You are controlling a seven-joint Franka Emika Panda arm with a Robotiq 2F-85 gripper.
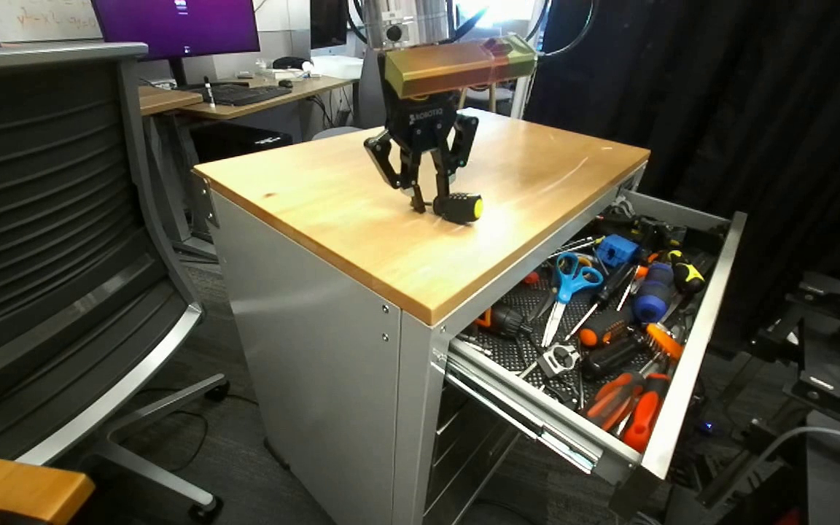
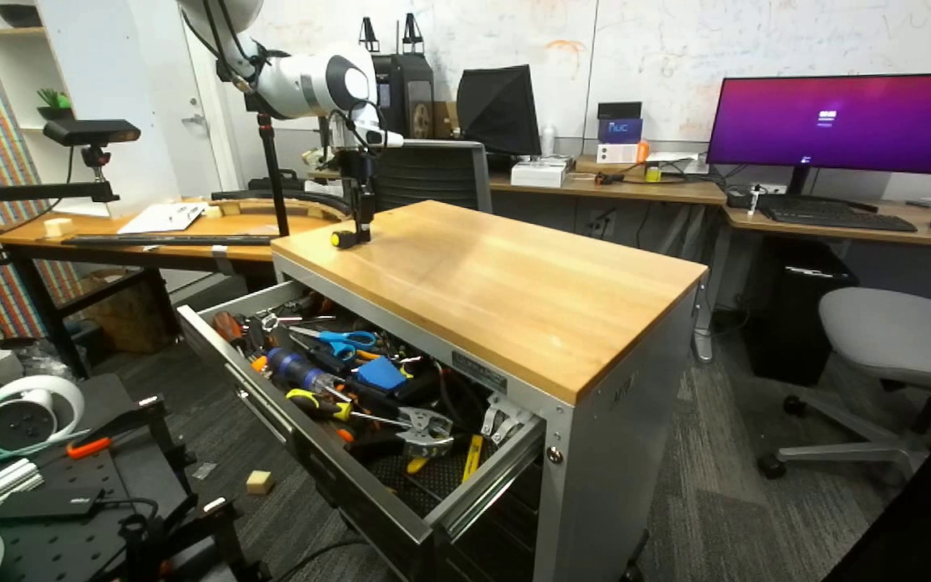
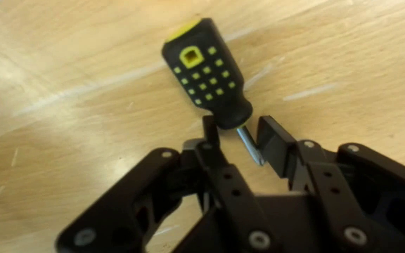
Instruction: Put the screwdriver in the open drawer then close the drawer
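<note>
A stubby black and yellow screwdriver (image 3: pixel 206 77) lies on the wooden cabinet top (image 1: pixel 537 153). Its handle also shows in both exterior views (image 1: pixel 461 208) (image 2: pixel 343 239). My gripper (image 3: pixel 239 131) points down over it, its fingers partly open on either side of the metal shank. The shank is close to the right finger in the wrist view; whether they touch is unclear. A gap shows on the left. In an exterior view the gripper (image 1: pixel 431 203) sits low at the tabletop. The open drawer (image 1: pixel 701 328) is pulled out below the top; it also shows in an exterior view (image 2: pixel 352 477).
The drawer holds many tools, including blue scissors (image 1: pixel 572 281), a blue screwdriver (image 1: pixel 655 292) and red-handled pliers (image 1: pixel 646 412). An office chair (image 1: pixel 63 240) stands beside the cabinet. A black cart (image 2: pixel 94 485) with cables stands in front of the drawer.
</note>
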